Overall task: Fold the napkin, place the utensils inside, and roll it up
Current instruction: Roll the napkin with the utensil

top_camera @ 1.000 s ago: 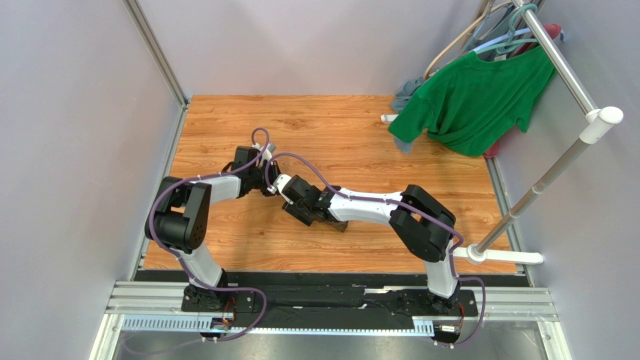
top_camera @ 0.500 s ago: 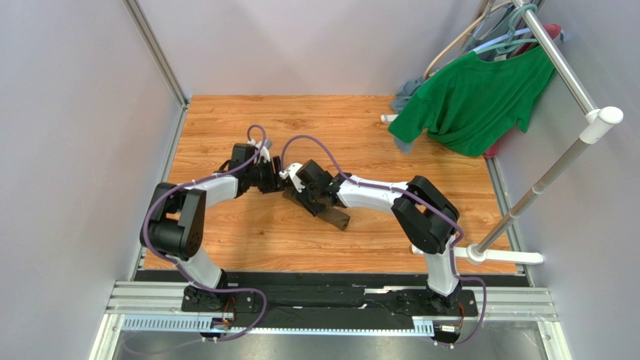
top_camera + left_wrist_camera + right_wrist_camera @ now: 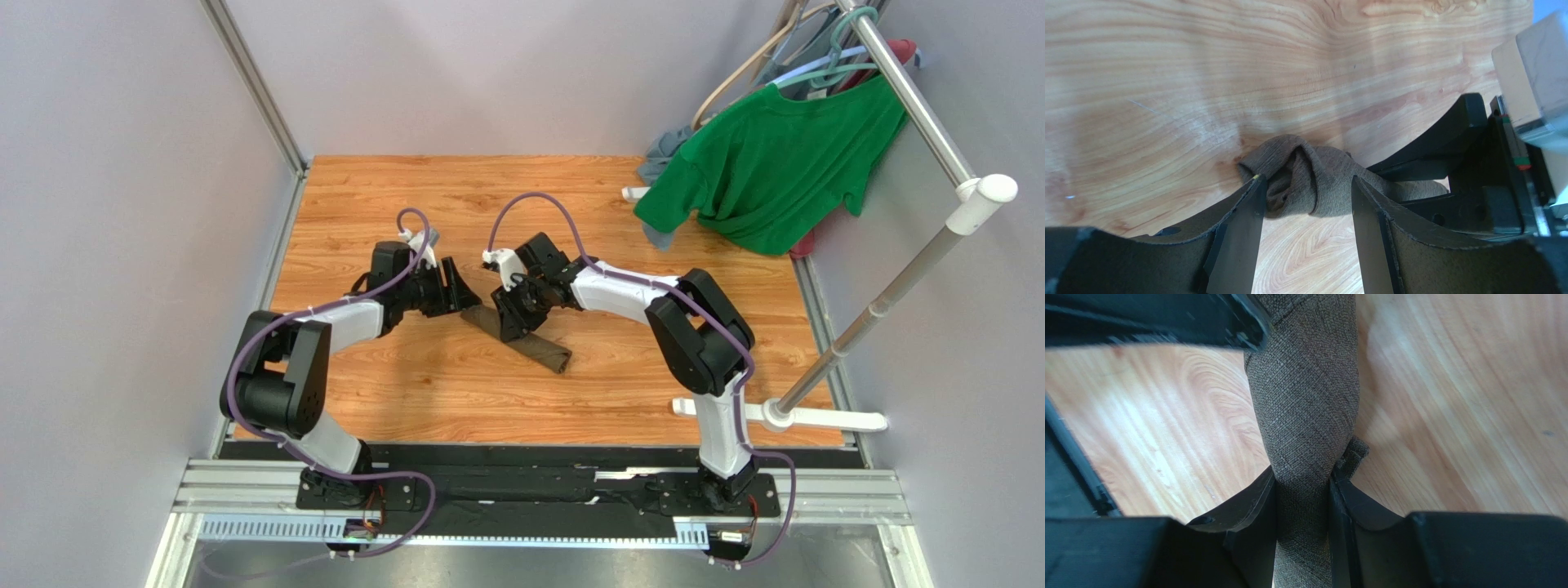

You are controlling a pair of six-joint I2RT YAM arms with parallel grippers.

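- Napkin [image 3: 540,353]: rolled into a tight tube, lying diag. on table [image 3: 368,208], btwn both grippers.
- L gripper [image 3: 1306,191]: jaws apart, straddling the roll's crumpled end.
- R gripper [image 3: 1303,478]: jaws clamped on the roll, pinching the cloth.

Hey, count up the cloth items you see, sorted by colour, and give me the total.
Olive-brown: 1, the napkin, rolled, on the table
Green: 1, the T-shirt on the rack
Grey-blue: 1, the garment behind the T-shirt
Total: 3
The red patch at the rack is too hidden to identify, so it is not counted.
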